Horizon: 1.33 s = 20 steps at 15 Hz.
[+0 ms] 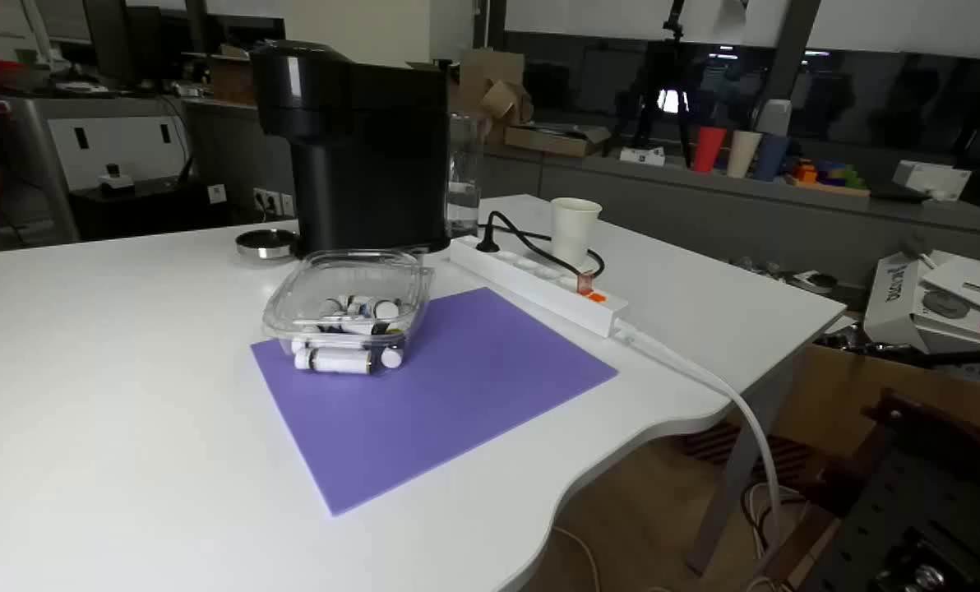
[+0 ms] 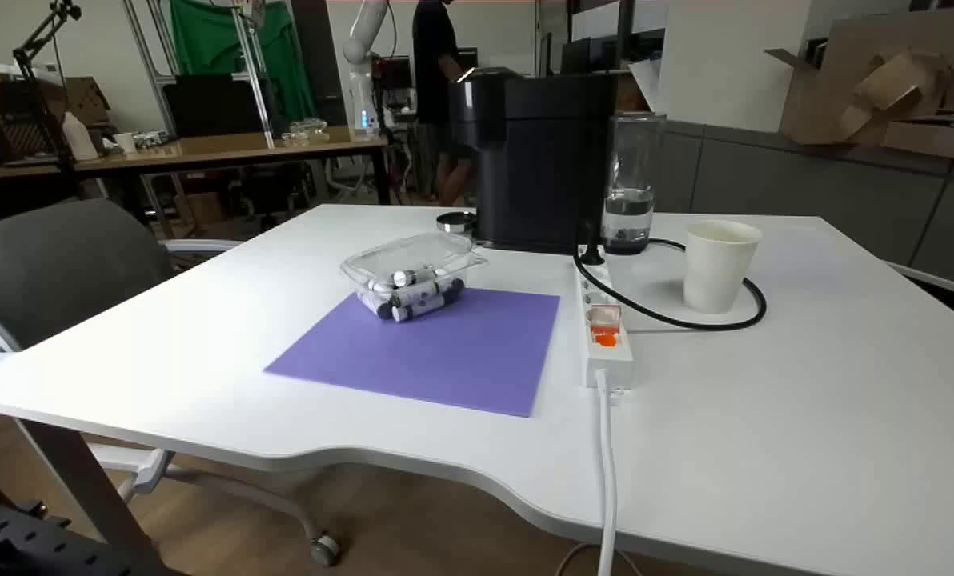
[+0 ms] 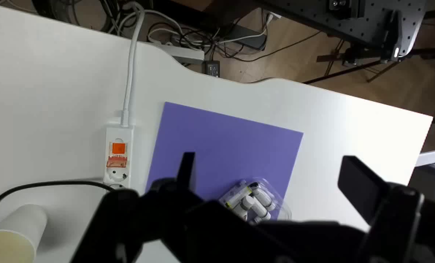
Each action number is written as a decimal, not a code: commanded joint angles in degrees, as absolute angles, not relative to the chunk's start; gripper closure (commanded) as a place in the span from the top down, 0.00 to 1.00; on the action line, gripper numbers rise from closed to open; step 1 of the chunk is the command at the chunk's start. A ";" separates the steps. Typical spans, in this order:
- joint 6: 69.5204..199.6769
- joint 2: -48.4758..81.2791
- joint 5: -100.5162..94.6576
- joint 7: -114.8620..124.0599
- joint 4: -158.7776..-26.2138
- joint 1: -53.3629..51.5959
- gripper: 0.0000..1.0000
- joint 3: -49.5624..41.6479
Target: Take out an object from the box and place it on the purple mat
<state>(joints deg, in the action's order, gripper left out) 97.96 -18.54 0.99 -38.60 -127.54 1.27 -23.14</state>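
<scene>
Broad white table [image 2: 765, 448]: spans both exterior views, with a wavy near edge. Black coffee machine [image 2: 545, 160]: stands upright at the far side, toward 1 o'clock in an exterior view. Purple mat [image 1: 473, 395]: lies flat on the table, toward 7 o'clock in both exterior views. Gripper [image 3: 269, 162]: reaches in from 6 o'clock in the wrist view, with fingers [image 3: 185, 170] parted wide, at 9 and 3 o'clock of the gap, grasping nothing. White power strip [image 2: 609, 364]: runs just beside the mat, at 3 o'clock from it in an exterior view. Clear plastic container [image 1: 293, 296]: sits overlapping the mat's edge, at 11 o'clock of it in an exterior view; exact footing hard to tell. White paper cup [image 2: 717, 276]: stands upright at 2 o'clock from the power strip, looped by a black cord [image 2: 693, 326]. Steel-rimmed round dish [image 1: 266, 247]: lies just beside the coffee machine's foot, at 9 o'clock. Capped white vials [image 3: 262, 197]: lie heaped inside the container, toward 5 o'clock of the mat in the wrist view.
</scene>
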 commanded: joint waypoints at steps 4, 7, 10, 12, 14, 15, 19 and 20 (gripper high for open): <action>97.97 -18.14 1.72 -39.29 -127.43 3.89 1.00 -20.82; 97.97 -18.14 1.72 -39.29 -127.43 3.89 1.00 -20.82; 97.97 -18.14 1.72 -39.29 -127.43 3.89 1.00 -20.83; 101.36 -16.39 3.24 -38.23 -128.16 4.34 1.00 -20.29; 109.39 -14.03 3.33 -37.97 -130.16 4.62 1.00 -18.86; 113.39 -12.73 3.37 -38.00 -131.12 4.64 1.00 -18.20; 130.07 -4.10 6.73 -39.15 -134.43 3.53 1.00 -14.94; 132.98 -1.69 8.10 -39.22 -134.57 3.39 1.00 -13.81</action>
<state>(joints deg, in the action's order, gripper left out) 125.88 -7.82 4.70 -38.63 -134.38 3.58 -16.28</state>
